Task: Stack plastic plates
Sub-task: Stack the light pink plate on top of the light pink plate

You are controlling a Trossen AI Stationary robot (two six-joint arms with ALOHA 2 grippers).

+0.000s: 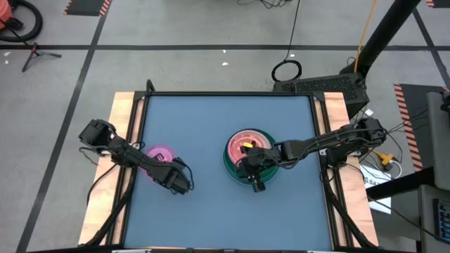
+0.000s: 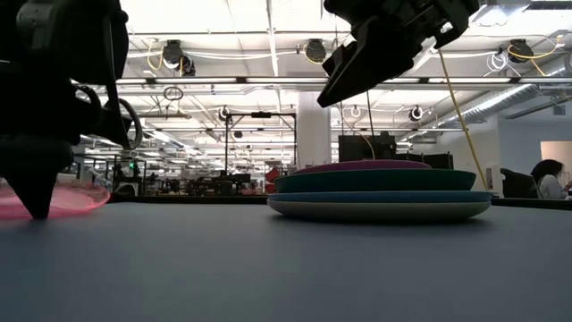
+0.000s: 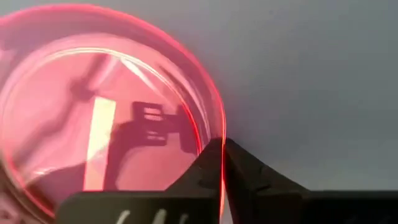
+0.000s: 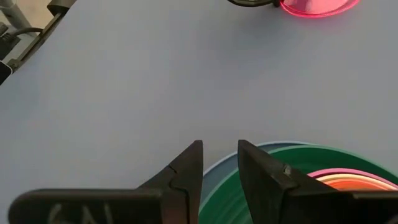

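Note:
The stack of plates [image 1: 247, 150] stands right of the table's middle: a pale one at the bottom, then blue, dark green and pink ones [image 2: 380, 190]. A small translucent pink plate [image 1: 158, 154] lies to the left [image 4: 311, 6]. My left gripper [image 3: 222, 152] is shut on this plate's rim and reaches table level in the low view [image 2: 36, 201]. My right gripper [image 4: 221, 158] is open and holds nothing. It hangs above the stack's near edge [image 1: 252, 176], clear of the plates [image 2: 384, 45]. My left gripper pinches the small pink plate's rim [image 3: 221, 171] on the near side, one finger inside the plate [image 3: 202, 168] and one outside [image 3: 249, 171]. The fingers come from above, pointing down. The plate sits level, low at the table top; whether it is lifted clear I cannot tell.
Wooden rails run along the blue table's left [image 1: 121, 140] and right [image 1: 336, 112] sides. Bare table top lies between the pink plate and the stack [image 1: 200, 140] and along the far side.

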